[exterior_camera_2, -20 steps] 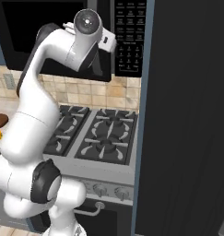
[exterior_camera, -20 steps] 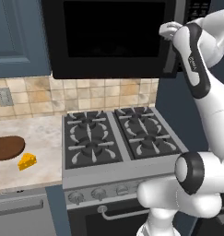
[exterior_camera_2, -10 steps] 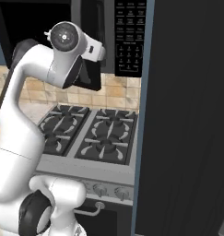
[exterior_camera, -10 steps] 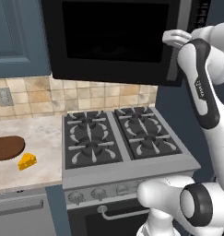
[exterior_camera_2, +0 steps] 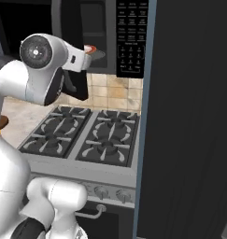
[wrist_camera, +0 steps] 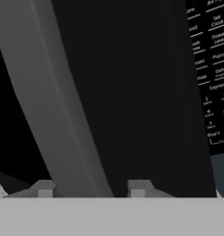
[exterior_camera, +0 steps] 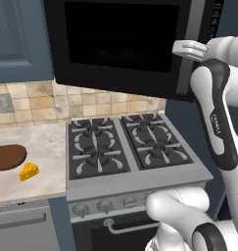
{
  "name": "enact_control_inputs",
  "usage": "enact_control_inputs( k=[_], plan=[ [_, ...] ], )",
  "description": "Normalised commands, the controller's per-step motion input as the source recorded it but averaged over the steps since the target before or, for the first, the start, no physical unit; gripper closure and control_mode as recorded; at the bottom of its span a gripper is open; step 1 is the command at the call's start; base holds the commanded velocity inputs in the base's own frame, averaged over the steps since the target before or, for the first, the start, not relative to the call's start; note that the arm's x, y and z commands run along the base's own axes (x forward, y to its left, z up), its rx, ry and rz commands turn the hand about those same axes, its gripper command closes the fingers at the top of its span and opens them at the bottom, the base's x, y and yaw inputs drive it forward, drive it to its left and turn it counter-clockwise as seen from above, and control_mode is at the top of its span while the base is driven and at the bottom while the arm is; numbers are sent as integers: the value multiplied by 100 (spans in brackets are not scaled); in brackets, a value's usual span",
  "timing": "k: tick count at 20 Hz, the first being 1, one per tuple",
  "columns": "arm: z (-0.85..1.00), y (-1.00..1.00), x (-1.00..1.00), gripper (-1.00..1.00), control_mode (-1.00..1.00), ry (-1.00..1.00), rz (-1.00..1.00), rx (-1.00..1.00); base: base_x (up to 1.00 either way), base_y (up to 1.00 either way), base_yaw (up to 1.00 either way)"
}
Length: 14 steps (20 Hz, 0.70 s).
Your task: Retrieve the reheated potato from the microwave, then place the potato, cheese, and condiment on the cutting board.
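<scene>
Kitchen: gripper [wrist_camera: 91, 190] around microwave [exterior_camera: 120, 44] handle [wrist_camera: 53, 101]

Beige counter [exterior_camera: 42, 147]: cutting board [exterior_camera: 8, 158], cheese [exterior_camera: 29, 172] just beside it.

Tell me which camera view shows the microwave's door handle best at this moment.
The hand view: the handle runs as a grey bar between the gripper fingertips, beside the microwave keypad. The left base view shows the handle only in part and small; in the right base view the arm covers most of it.
</scene>
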Motion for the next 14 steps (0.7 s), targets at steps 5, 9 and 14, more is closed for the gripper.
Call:
enact_control_inputs(
  k=[5,9,14],
  plan=[
    [15,8,-73,100,-100,0,0,1,0,0,0],
    [13,13,-69,100,-100,0,0,0,0,0,0],
    [4,22,-67,100,-100,0,0,0,0,0,0]
  ],
)
